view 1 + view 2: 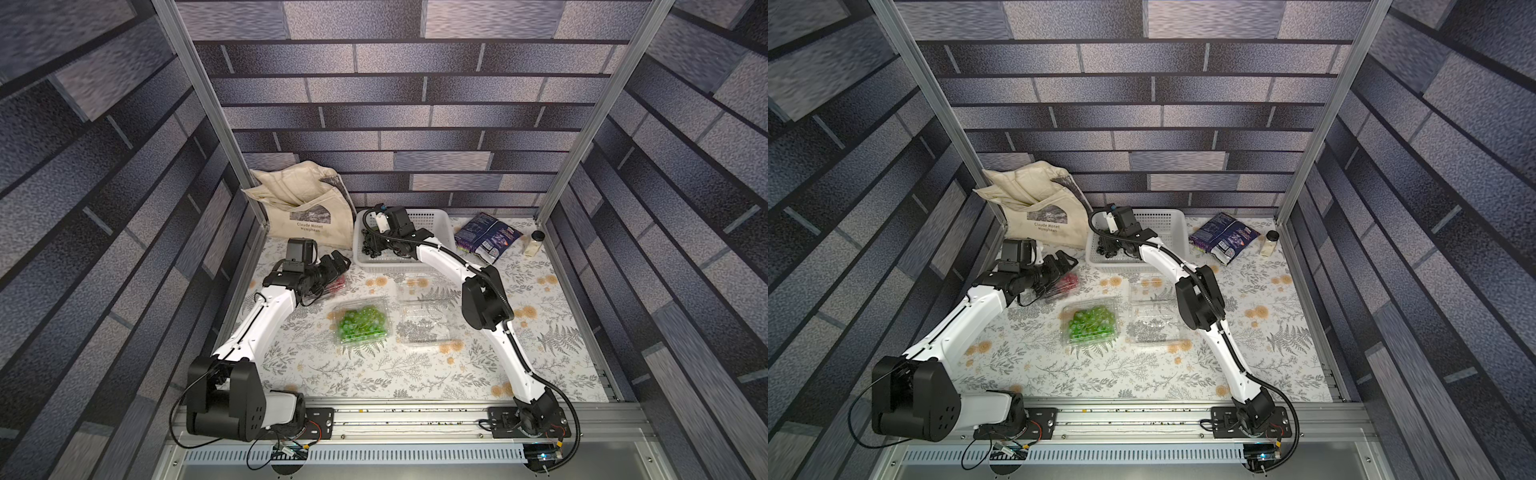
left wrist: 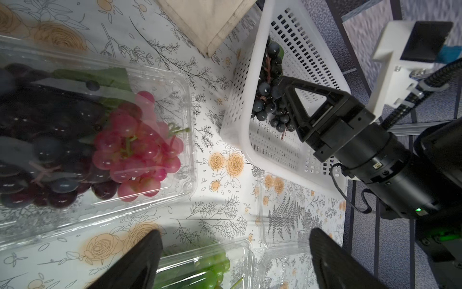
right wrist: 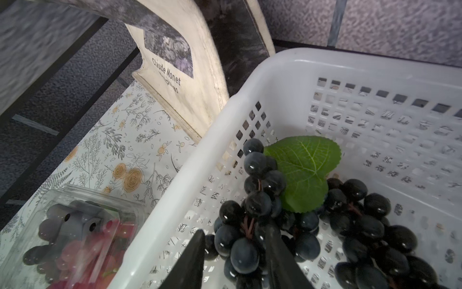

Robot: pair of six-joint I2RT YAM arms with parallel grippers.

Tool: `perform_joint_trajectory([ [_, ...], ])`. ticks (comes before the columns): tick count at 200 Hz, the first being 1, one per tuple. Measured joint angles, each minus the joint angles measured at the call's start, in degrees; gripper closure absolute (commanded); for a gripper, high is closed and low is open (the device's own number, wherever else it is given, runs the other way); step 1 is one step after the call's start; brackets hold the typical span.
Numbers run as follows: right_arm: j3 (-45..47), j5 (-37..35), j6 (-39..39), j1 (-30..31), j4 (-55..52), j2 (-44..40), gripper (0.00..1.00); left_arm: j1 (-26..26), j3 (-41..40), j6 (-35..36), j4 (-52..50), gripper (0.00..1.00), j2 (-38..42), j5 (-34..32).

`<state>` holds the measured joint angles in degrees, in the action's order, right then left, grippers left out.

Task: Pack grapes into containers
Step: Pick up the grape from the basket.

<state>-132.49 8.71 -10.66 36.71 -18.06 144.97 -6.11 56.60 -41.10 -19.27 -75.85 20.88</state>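
My right gripper (image 3: 235, 229) reaches into the white basket (image 3: 287, 65) and is partly open around a bunch of dark grapes (image 3: 257, 202) with a green leaf (image 3: 305, 165). More dark grapes (image 3: 370, 225) lie beside it on the basket floor. My left gripper (image 2: 236, 231) hangs open above the table with nothing between its fingers. Beside it stands a clear container (image 2: 175, 82) holding red grapes (image 2: 135, 147) and dark ones. In both top views a closed container of green grapes (image 1: 363, 322) sits mid-table. An empty container (image 1: 424, 324) lies open next to it.
A cream tote bag (image 1: 307, 208) leans in the back left corner, right next to the basket (image 1: 432, 218). A dark snack bag (image 1: 486, 237) and a small jar (image 1: 535, 243) sit at the back right. Metal frame posts stand at the table's back corners.
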Motion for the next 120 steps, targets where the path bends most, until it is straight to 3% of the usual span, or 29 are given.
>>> perform_joint_trajectory([
  [61,-0.5,0.4,0.0,0.0,-1.9,0.5,0.61,0.2,-1.0,0.0,1.4,0.06,0.0,1.2],
  [93,-0.5,0.3,0.2,0.0,-2.4,0.5,0.46,0.2,-1.7,0.0,2.1,0.05,0.0,1.6],
  [120,-0.5,-0.1,0.5,-0.1,-2.9,0.5,0.45,0.2,-1.9,0.0,2.4,0.05,0.0,1.7],
])
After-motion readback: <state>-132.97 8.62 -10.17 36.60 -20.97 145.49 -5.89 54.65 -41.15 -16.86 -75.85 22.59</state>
